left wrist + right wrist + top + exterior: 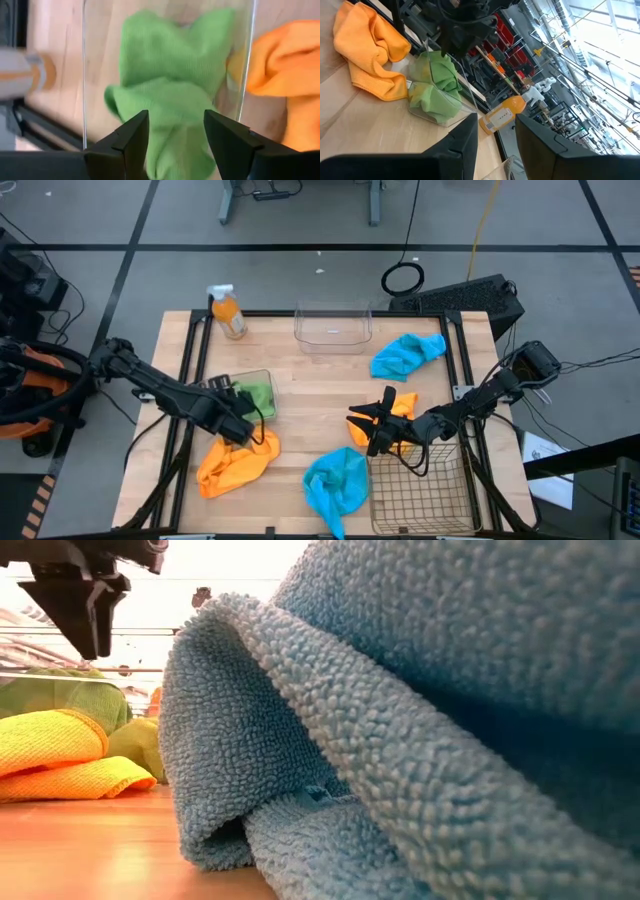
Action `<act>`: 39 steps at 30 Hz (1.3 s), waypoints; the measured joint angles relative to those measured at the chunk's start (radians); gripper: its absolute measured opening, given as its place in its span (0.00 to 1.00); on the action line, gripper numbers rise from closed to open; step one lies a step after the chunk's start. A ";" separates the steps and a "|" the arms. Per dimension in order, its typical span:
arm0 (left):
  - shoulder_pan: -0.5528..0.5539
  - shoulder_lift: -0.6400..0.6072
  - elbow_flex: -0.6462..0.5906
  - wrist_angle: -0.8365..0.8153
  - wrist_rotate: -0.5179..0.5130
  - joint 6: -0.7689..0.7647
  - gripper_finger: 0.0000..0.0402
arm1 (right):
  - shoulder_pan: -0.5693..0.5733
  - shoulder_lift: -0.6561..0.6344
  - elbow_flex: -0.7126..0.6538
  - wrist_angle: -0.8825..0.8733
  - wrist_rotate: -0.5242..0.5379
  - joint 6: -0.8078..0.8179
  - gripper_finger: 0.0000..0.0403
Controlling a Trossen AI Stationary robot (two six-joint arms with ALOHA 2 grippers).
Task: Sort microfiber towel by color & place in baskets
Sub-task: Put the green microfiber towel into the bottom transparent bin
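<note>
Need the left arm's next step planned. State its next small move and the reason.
Probably swing the left end effector across to the orange towel lying loose on the table beside the clear tub. Its jaws stand open and empty above the green towel, which already sits inside that tub, so nothing there seems left to do.

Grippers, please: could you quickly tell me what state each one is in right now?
Left gripper: open, empty, over the green towel in its clear tub.
Right gripper: open, holding nothing.
</note>
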 joint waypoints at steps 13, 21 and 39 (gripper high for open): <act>0.000 -0.036 -0.180 0.031 -0.094 0.007 0.04 | 0.000 0.000 0.000 -0.013 0.000 0.000 0.30; 0.000 -0.117 -0.333 0.215 -0.047 -0.009 0.03 | 0.000 0.000 0.000 -0.013 0.000 0.000 0.30; 0.000 -0.169 -0.393 0.262 0.007 -0.040 0.03 | 0.000 0.000 0.000 -0.013 0.000 0.000 0.30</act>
